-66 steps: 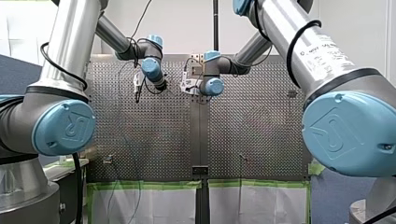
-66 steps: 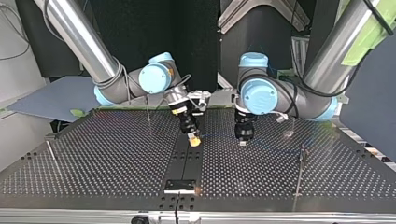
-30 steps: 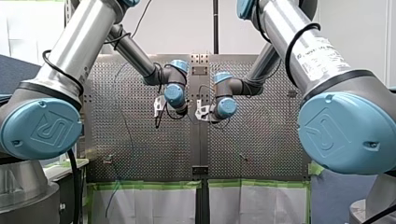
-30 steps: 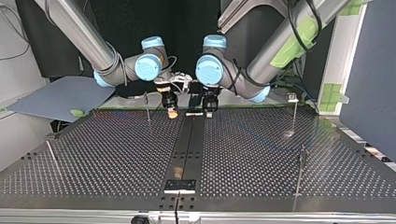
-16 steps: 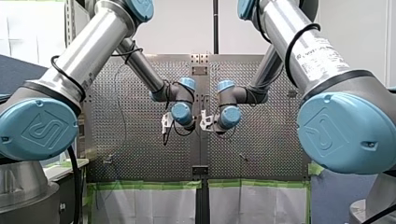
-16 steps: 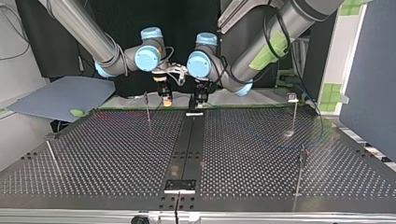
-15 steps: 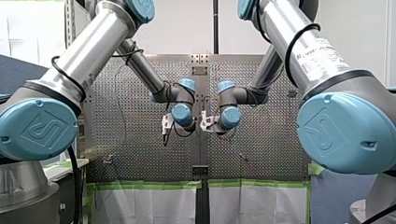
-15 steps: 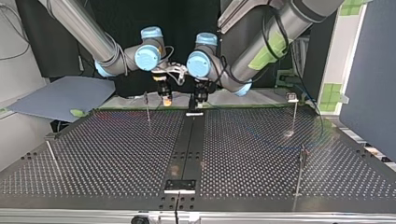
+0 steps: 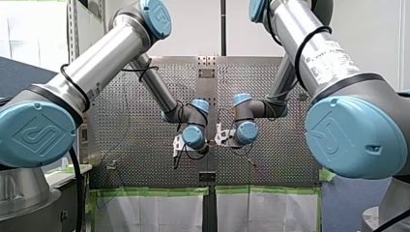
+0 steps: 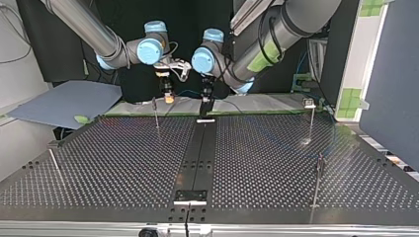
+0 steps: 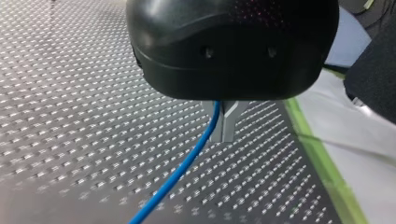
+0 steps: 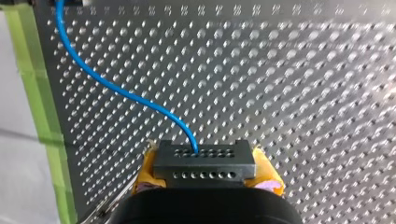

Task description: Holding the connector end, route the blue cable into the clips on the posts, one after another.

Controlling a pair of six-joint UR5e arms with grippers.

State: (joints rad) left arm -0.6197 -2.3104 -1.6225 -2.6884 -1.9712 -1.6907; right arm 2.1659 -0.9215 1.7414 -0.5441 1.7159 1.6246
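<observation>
In the right wrist view my right gripper point(image 12: 206, 173) is shut with its yellow pads point(image 12: 145, 173) on a black connector point(image 12: 204, 157). The blue cable point(image 12: 109, 86) leaves the connector and curves away over the perforated table. My left gripper point(image 11: 223, 133), black with metal fingers, is shut on the same blue cable point(image 11: 187, 161), which hangs down from it. In the top view both grippers hang side by side above the table's far edge: my right gripper point(image 10: 169, 97) and my left gripper point(image 10: 206, 101). Thin posts point(image 10: 156, 112) point(image 10: 312, 120) stand further out on the table.
Two more posts point(image 10: 317, 183) point(image 10: 53, 160) stand near the top view's front corners. A dark centre strip point(image 10: 197, 153) runs across the table. Green tape point(image 12: 32, 79) edges the table below the grippers. A grey board point(image 10: 64, 101) lies beyond the top view's left.
Both arms have drawn back from the middle of the table to its far edge in the top view and risen, staying close together. Both grips hold unchanged.
</observation>
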